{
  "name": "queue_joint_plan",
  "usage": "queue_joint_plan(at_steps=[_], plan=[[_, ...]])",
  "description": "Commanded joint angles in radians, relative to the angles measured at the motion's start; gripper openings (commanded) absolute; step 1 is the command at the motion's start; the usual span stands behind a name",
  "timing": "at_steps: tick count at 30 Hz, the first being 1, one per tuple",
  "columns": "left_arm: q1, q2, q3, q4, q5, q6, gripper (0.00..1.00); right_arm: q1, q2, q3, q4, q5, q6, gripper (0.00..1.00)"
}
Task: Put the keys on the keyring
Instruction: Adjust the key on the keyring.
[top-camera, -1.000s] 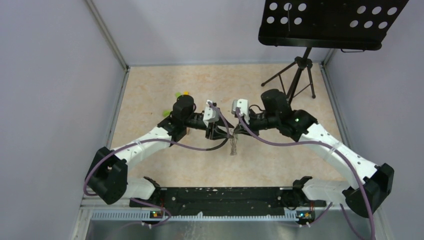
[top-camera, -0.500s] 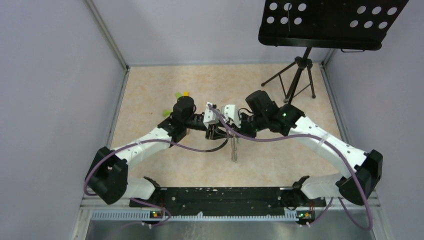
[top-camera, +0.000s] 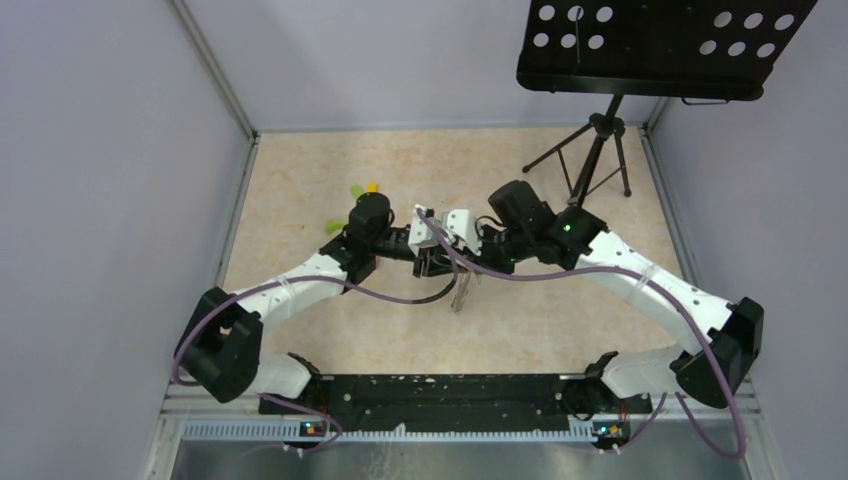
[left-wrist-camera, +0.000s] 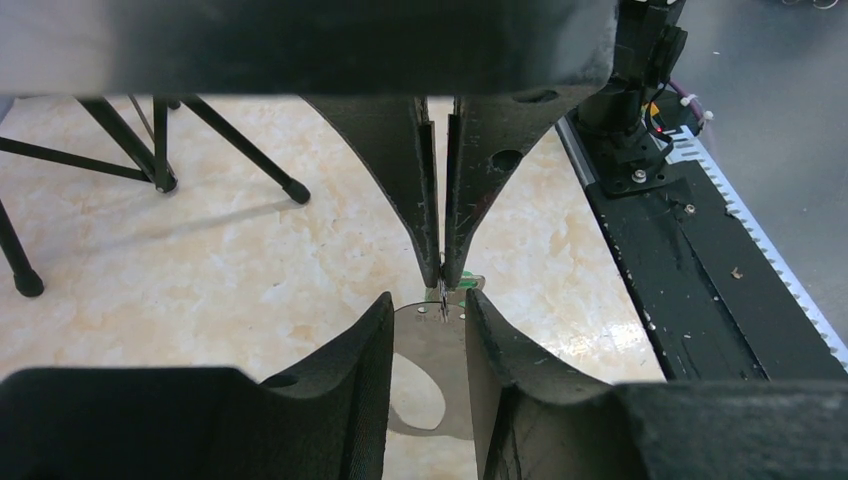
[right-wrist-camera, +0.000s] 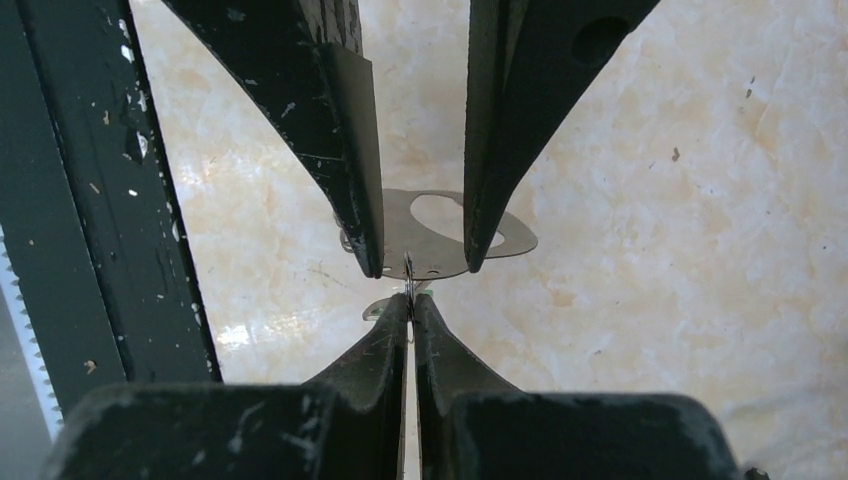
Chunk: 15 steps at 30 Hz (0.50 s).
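Note:
My left gripper (left-wrist-camera: 427, 300) is shut on a flat silver oval loop held across its width. The loop also shows in the right wrist view (right-wrist-camera: 420, 240). My right gripper (right-wrist-camera: 409, 298) is shut on the thin silver keyring (right-wrist-camera: 408, 268), held edge-on with its end touching the loop's near end. A bit of green tag (left-wrist-camera: 466, 284) shows behind the fingertips. In the top view both grippers meet at mid-table, the left (top-camera: 436, 264) and the right (top-camera: 466, 266), and silver keys (top-camera: 460, 296) hang below them.
Small green and orange pieces (top-camera: 358, 190) lie on the beige floor behind the left arm. A black tripod stand (top-camera: 592, 150) with a perforated plate stands at the back right. The black base rail (top-camera: 450, 392) runs along the near edge. Walls close in both sides.
My right arm has swung left until its fingertips meet the left gripper. The hanging keys have shifted slightly left and now tilt. The left arm has barely moved.

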Motion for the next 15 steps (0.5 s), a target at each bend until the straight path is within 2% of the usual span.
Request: queue_joint_plan(at_steps=[1, 5, 11, 15], plan=[[0.002, 0.020, 0.000, 0.026, 0.009, -0.022, 0.36, 0.020, -0.002, 0.061, 0.027, -0.005, 0.001, 0.00], [0.002, 0.019, -0.011, 0.047, 0.025, -0.032, 0.38, 0.020, -0.009, 0.050, 0.042, -0.019, 0.005, 0.00], [0.020, -0.018, -0.089, 0.205, 0.053, -0.085, 0.41, 0.020, -0.046, -0.003, 0.086, -0.002, 0.009, 0.00], [0.025, -0.025, -0.105, 0.239, 0.071, -0.090, 0.41, 0.020, -0.058, -0.008, 0.091, -0.007, 0.008, 0.00]])
